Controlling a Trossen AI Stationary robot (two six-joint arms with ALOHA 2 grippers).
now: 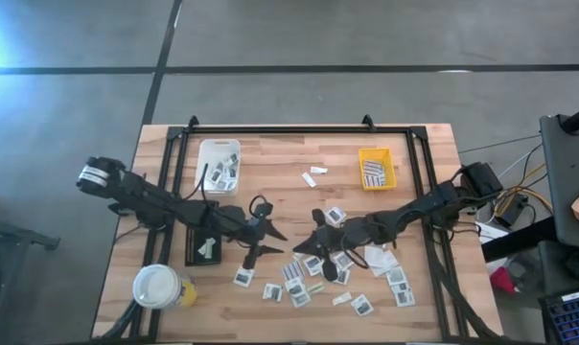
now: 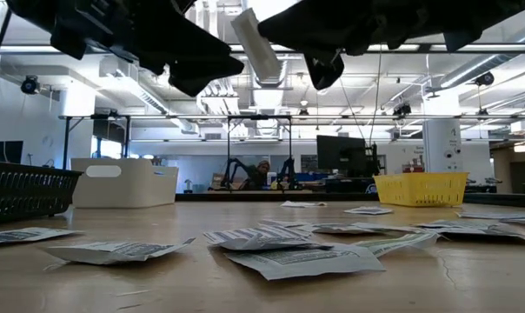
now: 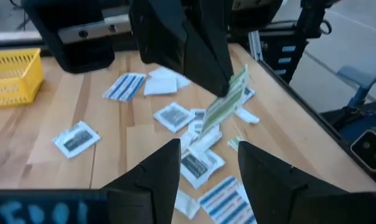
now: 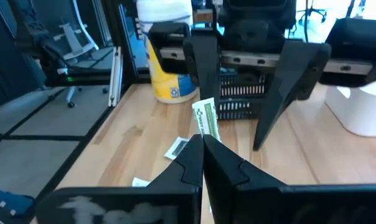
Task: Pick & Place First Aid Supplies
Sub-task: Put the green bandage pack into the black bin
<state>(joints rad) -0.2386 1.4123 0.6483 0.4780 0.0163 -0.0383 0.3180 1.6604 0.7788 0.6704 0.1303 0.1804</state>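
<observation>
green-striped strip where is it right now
The green-striped strip is off the table, pinched in the shut right gripper, mid-table over the scattered packets, with the open left gripper facing it.

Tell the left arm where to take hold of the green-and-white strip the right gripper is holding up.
Probably by the free end. The strip is thin and flat, pinched in the shut jaws of the right gripper, and the rest sticks out past them, above the table. The left gripper already faces it with its jaws open, so come straight in from that side and close across the flat faces, clear of the right fingertips.
</observation>
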